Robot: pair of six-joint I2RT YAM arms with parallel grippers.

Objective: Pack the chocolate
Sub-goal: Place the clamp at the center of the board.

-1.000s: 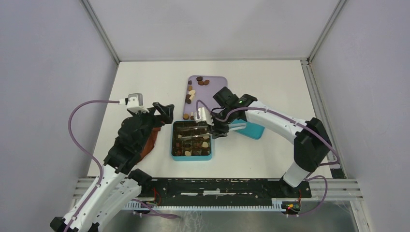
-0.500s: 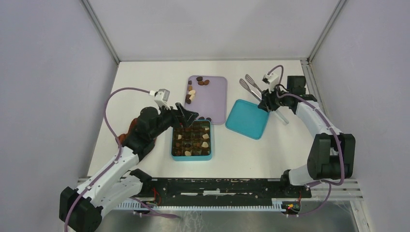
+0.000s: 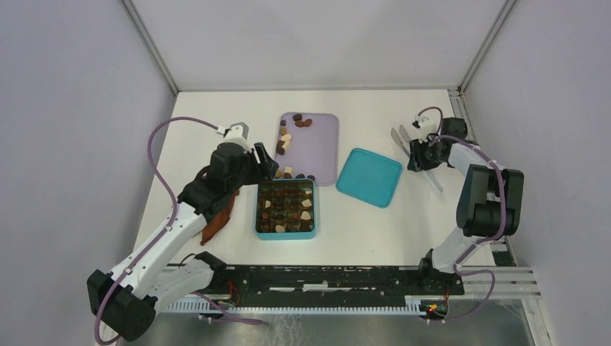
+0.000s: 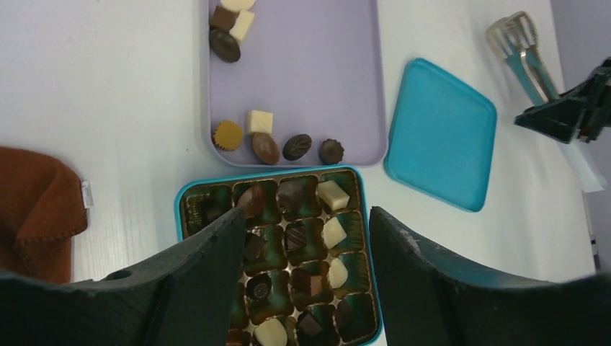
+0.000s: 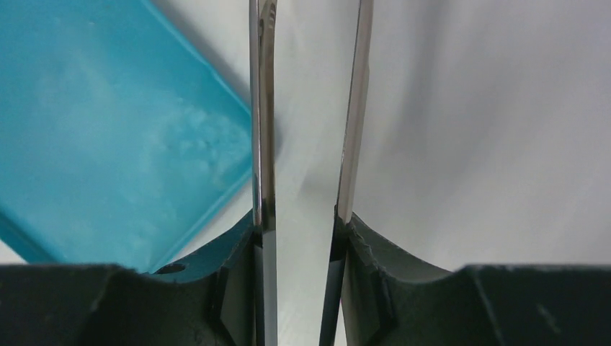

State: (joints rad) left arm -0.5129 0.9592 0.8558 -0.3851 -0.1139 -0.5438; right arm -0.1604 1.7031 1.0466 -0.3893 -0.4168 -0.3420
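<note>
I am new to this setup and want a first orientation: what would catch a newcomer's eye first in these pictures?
First the open teal box at the table's front centre, its grid partly filled with chocolates, and more pieces loose on the purple tray just behind it. Then the right gripper at the far right, shut on metal tongs, near the teal lid.

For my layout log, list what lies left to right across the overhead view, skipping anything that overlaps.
From the left: reddish-brown cloth → teal box → teal lid → steel tongs.
</note>
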